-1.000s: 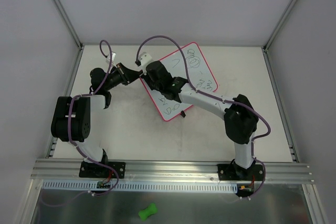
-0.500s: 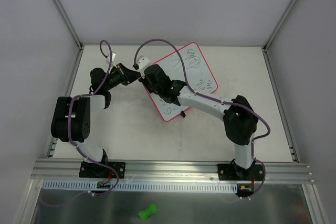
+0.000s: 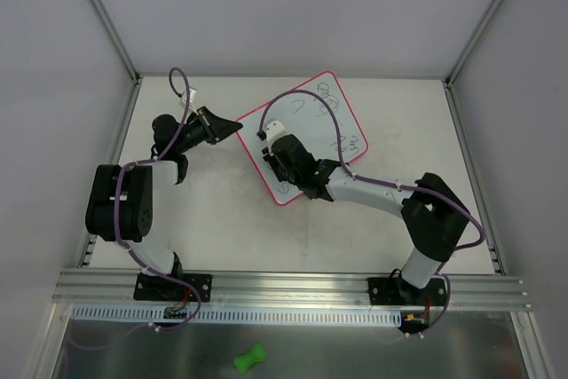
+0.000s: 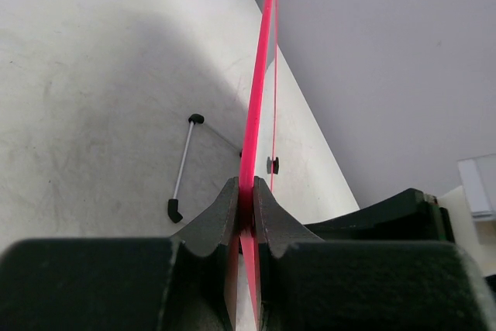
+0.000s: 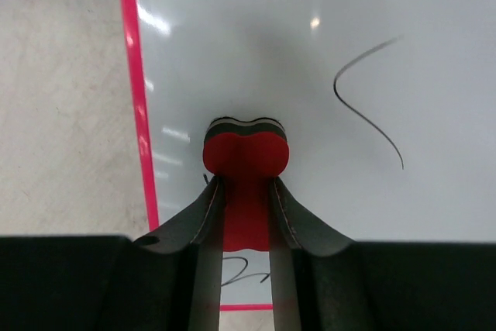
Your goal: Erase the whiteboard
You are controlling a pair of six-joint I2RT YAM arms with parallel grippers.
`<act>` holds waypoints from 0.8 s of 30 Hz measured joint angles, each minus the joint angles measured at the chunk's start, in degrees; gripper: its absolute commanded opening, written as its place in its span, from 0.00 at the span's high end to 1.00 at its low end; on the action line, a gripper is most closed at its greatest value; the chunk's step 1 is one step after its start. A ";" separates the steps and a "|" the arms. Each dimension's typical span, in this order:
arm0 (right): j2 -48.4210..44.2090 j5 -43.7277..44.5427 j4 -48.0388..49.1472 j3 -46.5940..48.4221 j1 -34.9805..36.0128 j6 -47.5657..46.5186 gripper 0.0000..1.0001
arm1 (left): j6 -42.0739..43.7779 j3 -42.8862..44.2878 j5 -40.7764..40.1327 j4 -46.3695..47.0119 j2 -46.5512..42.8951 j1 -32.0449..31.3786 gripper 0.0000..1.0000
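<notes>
The whiteboard (image 3: 311, 130) lies skewed at the table's middle back, with a pink rim and dark scribbles. My left gripper (image 3: 232, 127) is shut on its left corner; in the left wrist view the jaws (image 4: 246, 195) clamp the pink rim (image 4: 260, 75) edge-on. My right gripper (image 3: 280, 155) stands over the board's near-left part, shut on a red bone-shaped eraser (image 5: 246, 153) that presses on the white surface (image 5: 349, 21). A curved line (image 5: 364, 106) lies to the eraser's right and another scribble (image 5: 244, 273) shows between the fingers.
A thin metal leg with black tips (image 4: 183, 162) lies under the raised board. Purple cables loop over both arms. A green bone-shaped thing (image 3: 250, 359) lies on the metal shelf below the table's front rail (image 3: 293, 286). White walls close in the table.
My right gripper has slid with the eraser from the board's left corner toward me, down along the left side. The left gripper has kept its hold.
</notes>
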 measured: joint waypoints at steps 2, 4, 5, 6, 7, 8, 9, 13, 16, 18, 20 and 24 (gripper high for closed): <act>-1.60 -0.02 0.57 -3.04 -0.52 0.87 1.00 | 0.24 0.00 0.02 0.00 -0.15 0.00 1.00; -3.06 -0.07 0.76 -5.73 -1.38 1.70 1.00 | 0.39 0.00 0.02 0.02 -0.26 -0.02 1.00; -3.43 -0.15 0.76 -6.34 -1.79 2.03 1.00 | 0.44 0.00 0.02 0.00 -0.31 0.00 1.00; -3.54 -0.28 0.76 -6.54 -2.08 2.21 1.00 | 0.44 0.00 0.02 0.02 -0.31 0.00 1.00; -3.58 -0.55 0.70 -6.54 -2.32 2.43 1.00 | 0.44 0.00 0.02 0.00 -0.31 0.00 1.00; -3.58 -0.83 0.70 -6.51 -2.47 2.60 1.00 | 0.44 0.04 0.02 0.00 -0.31 -0.02 1.00; -3.58 -1.16 0.50 -6.38 -2.60 2.80 1.00 | 0.44 0.07 0.04 0.00 -0.31 -0.02 1.00; -2.60 -2.54 -2.34 -3.45 -3.54 3.23 1.00 | 0.48 0.11 0.04 0.00 -0.31 -0.02 1.00; -0.39 -2.67 -4.07 1.53 -4.20 3.23 1.00 | 0.50 0.17 0.02 0.00 -0.31 0.00 1.00; 1.03 -2.95 -4.11 4.83 -4.50 3.26 1.00 | 0.50 0.31 0.07 -0.02 -0.31 0.00 1.00; 2.27 -3.67 -3.93 7.91 -4.79 3.32 1.00 | 0.48 0.33 0.26 0.04 -0.31 -0.02 1.00; 4.15 -4.85 -3.93 12.11 -4.98 3.85 1.00 | 0.46 0.44 0.85 0.07 -0.33 -0.04 1.00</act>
